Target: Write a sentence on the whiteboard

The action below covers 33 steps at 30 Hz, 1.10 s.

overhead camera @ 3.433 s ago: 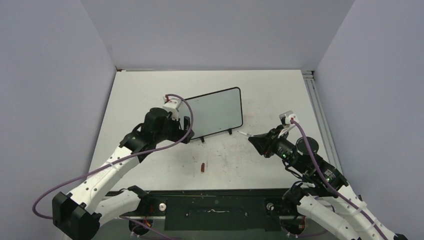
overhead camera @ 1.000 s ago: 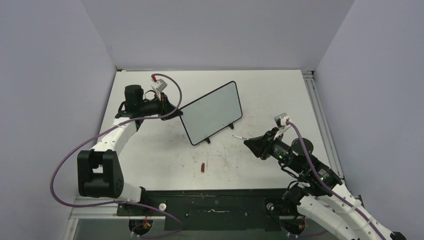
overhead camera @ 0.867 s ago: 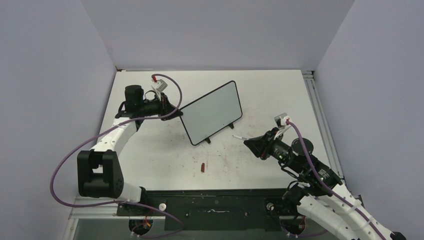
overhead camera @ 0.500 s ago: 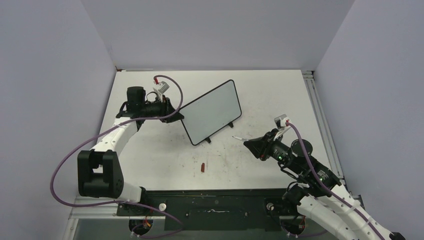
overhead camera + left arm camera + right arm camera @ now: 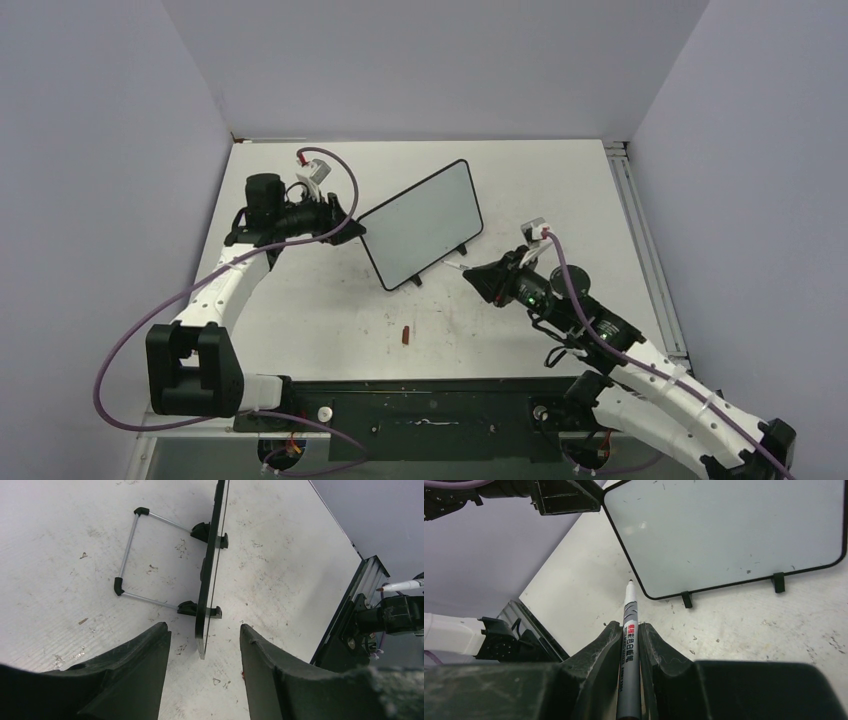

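The whiteboard (image 5: 420,222) stands tilted on its two black feet at mid table, and its face (image 5: 724,530) shows only small specks. No sentence shows on it. My left gripper (image 5: 347,222) is open at the board's left corner. In the left wrist view the board's edge (image 5: 212,570) runs between the spread fingers of the gripper (image 5: 204,630) with a gap on each side. My right gripper (image 5: 480,277) is shut on a grey marker (image 5: 630,630). The marker's bare tip (image 5: 629,582) points at the board's lower left edge and stays a little off it.
A small red cap (image 5: 405,334) lies on the smudged tabletop in front of the board. The board's wire stand (image 5: 127,555) rests behind it. A metal rail (image 5: 640,240) runs along the table's right edge. Grey walls close in three sides.
My right gripper has moved left and forward with the marker, closer to the board's lower edge. The left gripper stays at the board's left corner. Earlier the left arm swung the board to a slant.
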Available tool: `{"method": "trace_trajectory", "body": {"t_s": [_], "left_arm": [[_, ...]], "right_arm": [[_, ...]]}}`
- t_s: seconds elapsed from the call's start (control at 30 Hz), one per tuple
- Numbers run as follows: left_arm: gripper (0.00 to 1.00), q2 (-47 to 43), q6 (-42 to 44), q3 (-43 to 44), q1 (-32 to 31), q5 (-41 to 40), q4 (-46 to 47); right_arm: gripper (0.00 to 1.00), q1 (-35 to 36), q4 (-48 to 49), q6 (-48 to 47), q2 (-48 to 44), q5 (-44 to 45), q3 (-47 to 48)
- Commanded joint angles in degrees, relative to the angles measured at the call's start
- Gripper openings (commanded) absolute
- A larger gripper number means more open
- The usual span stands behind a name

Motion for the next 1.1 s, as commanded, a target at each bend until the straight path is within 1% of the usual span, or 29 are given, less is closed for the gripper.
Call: {"method": "trace_trajectory", "body": {"t_s": [0.0,0.1,0.13,0.23,0.4,0.53,0.87,1.07], "left_arm": [[0.51,-2.09,-0.45,0.93,0.36,-3.17,1.95],[0.51,-2.11,-0.67,0.96,0.41,-2.38,2.38],[0.51,-2.06,-0.89,0.94,0.43,-1.98,2.54],[0.50,-1.66,-1.29,1.16,0.33,-1.00,2.81],[0.45,-1.20,-1.67,1.19,0.02,-0.98,3.16],[0.41,-0.88,-1.81,1.52,-0.21,-1.08,3.18],[0.38,0.51,-2.64,2.01,-0.63,-1.51,4.12],[0.29,1.08,-2.64,2.23,-0.89,-1.66,4.17]], "right_arm": [[0.05,6.40,13.16,-1.00,6.69,7.46,1.62],[0.05,11.00,18.08,-2.71,12.02,12.19,2.91],[0.05,11.58,19.90,-2.98,13.84,12.92,3.18],[0.05,12.54,25.12,-3.41,18.64,13.96,3.91],[0.05,12.66,32.76,-4.29,24.67,14.08,5.49],[0.05,12.56,35.48,-4.63,29.19,14.00,7.40],[0.05,12.53,39.90,-5.64,37.09,12.92,10.71],[0.05,12.49,41.35,-6.40,40.49,12.75,12.75]]}}
